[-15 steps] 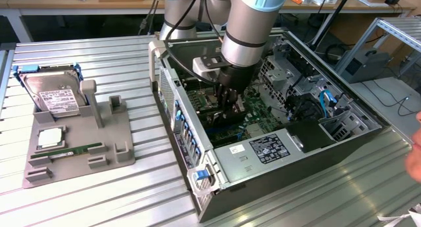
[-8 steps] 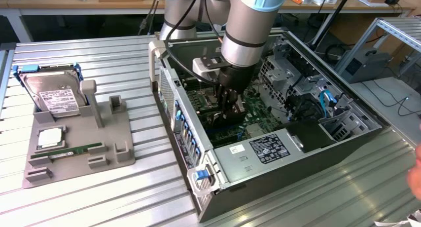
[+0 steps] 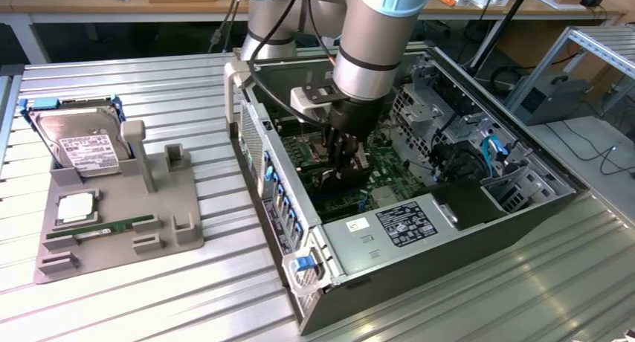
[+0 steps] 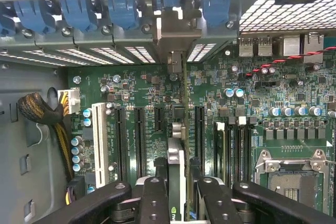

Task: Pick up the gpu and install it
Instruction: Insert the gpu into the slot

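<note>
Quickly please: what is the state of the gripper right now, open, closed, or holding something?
Gripper: closed on the gpu, held edge-on over the motherboard slots inside the computer case.

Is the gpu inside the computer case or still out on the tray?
Inside: the gripper holds the gpu edge-on over the motherboard slots, within the case.

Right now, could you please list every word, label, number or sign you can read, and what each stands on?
None can be read.
White label on the hard drive: too blurred.
Black label on the power supply: too small.
White print between the motherboard slots: illegible.
Pale logo on the gpu: partly hidden.
</note>
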`<action>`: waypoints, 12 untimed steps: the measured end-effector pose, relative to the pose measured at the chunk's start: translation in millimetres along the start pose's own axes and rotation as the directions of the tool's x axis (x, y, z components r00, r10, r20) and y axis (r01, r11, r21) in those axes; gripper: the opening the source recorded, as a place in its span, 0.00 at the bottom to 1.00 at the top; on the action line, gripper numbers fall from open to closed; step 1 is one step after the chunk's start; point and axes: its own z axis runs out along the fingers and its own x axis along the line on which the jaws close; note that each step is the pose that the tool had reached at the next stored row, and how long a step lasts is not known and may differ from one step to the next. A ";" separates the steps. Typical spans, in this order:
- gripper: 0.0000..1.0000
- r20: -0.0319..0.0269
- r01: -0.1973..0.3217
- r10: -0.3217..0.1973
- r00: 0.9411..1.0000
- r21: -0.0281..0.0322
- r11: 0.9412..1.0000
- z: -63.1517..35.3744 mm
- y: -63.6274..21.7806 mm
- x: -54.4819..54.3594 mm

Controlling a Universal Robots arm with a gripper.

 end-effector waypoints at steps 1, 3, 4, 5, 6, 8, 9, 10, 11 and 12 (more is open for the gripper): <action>0.27 0.000 0.000 0.000 1.000 0.000 1.000 0.0 0.0 0.0; 0.27 0.000 0.000 0.000 1.000 0.000 1.000 0.1 0.0 0.0; 0.27 0.000 0.000 0.000 1.000 0.000 1.000 0.1 0.0 0.0; 0.28 0.000 0.000 0.000 1.000 0.000 1.000 0.2 0.0 0.0; 0.40 0.000 0.000 0.000 1.000 0.000 1.000 0.1 0.0 0.0; 0.46 0.000 0.000 0.000 1.000 0.000 1.000 0.1 0.0 0.0; 0.52 0.000 0.000 0.000 1.000 0.000 1.000 0.1 0.0 0.0; 0.52 0.000 0.000 0.000 1.000 0.000 1.000 0.1 0.0 0.0; 0.52 0.000 0.000 0.000 1.000 0.000 1.000 -0.6 0.0 0.1; 0.52 0.000 0.000 0.000 1.000 0.000 1.000 -2.0 0.0 0.1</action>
